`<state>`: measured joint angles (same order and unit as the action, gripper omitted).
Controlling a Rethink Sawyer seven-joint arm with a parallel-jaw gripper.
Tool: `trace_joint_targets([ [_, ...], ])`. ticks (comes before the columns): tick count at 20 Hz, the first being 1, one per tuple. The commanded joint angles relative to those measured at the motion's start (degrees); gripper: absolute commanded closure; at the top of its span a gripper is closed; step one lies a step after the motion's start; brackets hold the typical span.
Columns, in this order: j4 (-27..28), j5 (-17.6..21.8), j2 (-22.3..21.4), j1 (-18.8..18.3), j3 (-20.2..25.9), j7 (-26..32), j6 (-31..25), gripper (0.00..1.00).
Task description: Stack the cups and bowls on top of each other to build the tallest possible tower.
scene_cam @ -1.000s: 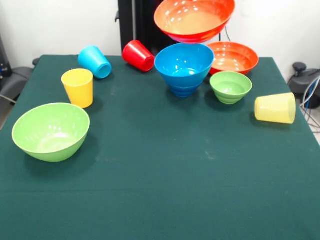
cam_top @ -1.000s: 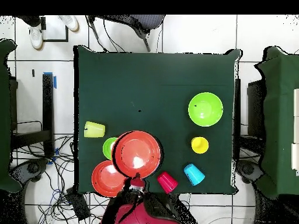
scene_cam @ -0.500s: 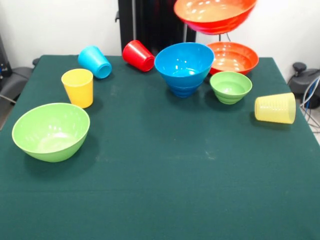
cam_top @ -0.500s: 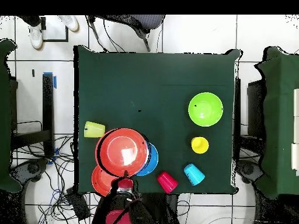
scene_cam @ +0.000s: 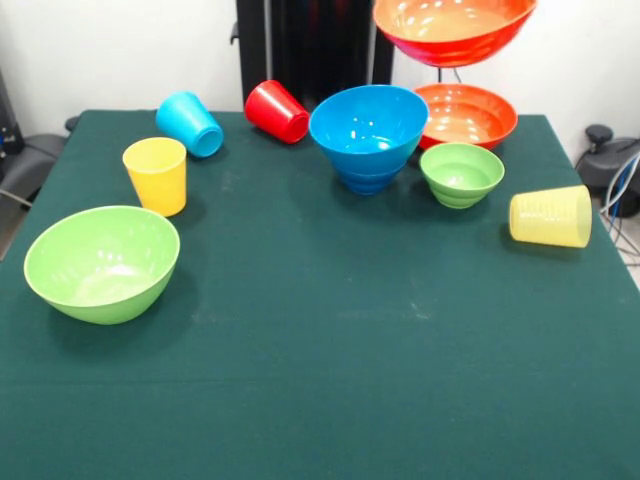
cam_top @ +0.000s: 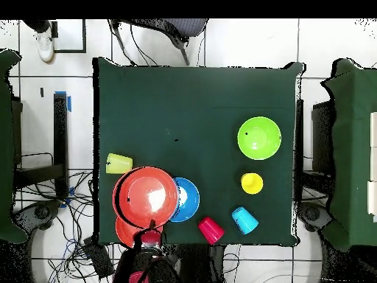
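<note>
I carry an orange-red bowl [scene_cam: 453, 28] aloft, at one o'clock above the blue bowl [scene_cam: 368, 135]. My gripper [cam_top: 151, 230] sits at its rim; I cannot tell how it grips.

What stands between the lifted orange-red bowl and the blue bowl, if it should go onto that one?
Nothing visible does. The lifted bowl hangs in the air above the second orange-red bowl and the small green bowl. The blue bowl stands open beside them, with free air above its rim.
</note>
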<state>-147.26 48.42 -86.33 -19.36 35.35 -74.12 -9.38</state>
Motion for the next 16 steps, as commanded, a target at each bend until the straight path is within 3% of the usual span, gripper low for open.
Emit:
trace_joint_targets([
  [1,0.26,10.26,11.25,5.68,-13.37,-16.40,2.37,1.00],
  [5,-0.41,7.22,10.70,2.53,-14.34,-15.71,6.34,1.00],
  [8,-2.12,1.99,8.66,-3.66,-11.90,-17.03,8.96,1.00],
  [13,-2.62,-0.51,7.66,-8.11,-10.28,-17.14,6.22,1.00],
  [16,-2.06,0.41,7.49,-9.48,-11.26,-16.99,4.16,1.00],
])
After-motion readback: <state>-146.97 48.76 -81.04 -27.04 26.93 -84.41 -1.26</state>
